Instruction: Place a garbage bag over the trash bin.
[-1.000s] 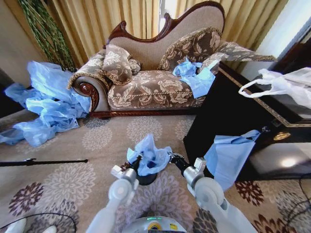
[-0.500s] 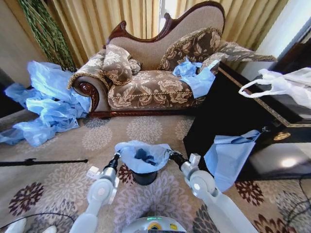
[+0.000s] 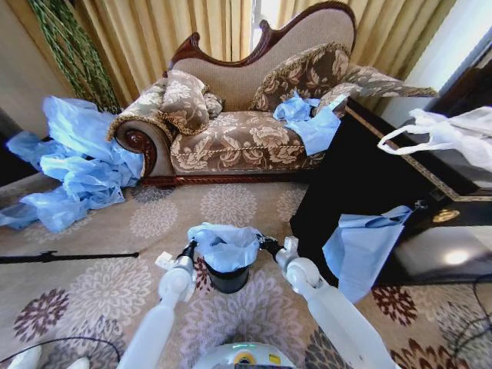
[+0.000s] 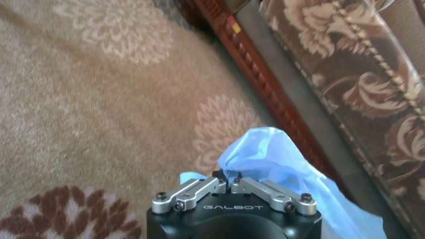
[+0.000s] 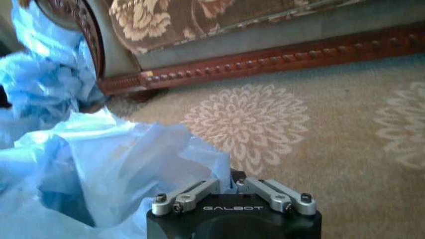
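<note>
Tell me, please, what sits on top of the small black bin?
The garbage bag drapes over the trash bin, covering its rim and inside; left gripper and right gripper hold its edges.

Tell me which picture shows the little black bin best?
The head view: the bin stands on the carpet with the blue bag draped over its top. In both wrist views you see just bag, carpet and sofa, so the bin isn't visible there.
</note>
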Tool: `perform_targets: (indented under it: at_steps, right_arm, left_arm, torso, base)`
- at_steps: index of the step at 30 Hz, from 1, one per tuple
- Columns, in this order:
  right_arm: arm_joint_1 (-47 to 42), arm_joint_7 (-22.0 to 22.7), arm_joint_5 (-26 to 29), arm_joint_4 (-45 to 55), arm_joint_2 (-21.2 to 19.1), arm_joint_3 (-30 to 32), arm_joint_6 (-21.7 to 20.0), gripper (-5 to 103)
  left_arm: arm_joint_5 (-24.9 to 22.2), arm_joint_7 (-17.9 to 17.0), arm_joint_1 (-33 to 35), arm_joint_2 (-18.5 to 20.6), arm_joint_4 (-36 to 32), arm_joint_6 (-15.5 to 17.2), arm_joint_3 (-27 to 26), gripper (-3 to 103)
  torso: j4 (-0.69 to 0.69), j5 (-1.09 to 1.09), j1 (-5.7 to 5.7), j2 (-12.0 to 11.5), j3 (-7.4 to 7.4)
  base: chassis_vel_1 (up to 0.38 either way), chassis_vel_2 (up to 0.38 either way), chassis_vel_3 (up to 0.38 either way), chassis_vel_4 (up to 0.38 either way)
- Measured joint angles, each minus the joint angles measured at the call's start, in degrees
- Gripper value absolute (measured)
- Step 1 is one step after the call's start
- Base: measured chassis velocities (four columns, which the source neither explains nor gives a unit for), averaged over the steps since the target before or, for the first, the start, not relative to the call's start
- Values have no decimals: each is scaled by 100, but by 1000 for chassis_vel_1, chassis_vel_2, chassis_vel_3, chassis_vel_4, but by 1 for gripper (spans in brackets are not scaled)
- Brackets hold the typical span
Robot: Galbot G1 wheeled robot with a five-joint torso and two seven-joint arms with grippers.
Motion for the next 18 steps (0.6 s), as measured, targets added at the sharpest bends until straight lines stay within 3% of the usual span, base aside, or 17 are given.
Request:
perform_targets:
  at_steps: [6, 11, 18]
  right_arm:
    - [257, -393, -344, -545, 7, -201, 86, 0]
    - [292, -948, -838, -1061, 10, -314, 263, 0]
    - [-70, -1286, -1164, -950, -184, -341, 387, 0]
  left_arm:
    - [-177, 32, -4, 10, 170, 113, -60, 0]
    - [-432, 16, 212, 89, 204, 499, -290, 0]
    - [-624, -14, 538, 105, -84, 730, -330, 0]
  torso:
    - [0, 0, 0, 0, 0]
    - [0, 0, -1, -1, -1]
    - [-1, 1, -1, -1, -1]
  base:
    - [0, 0, 0, 0]
    - [0, 0, 0, 0]
    - [0, 0, 0, 0]
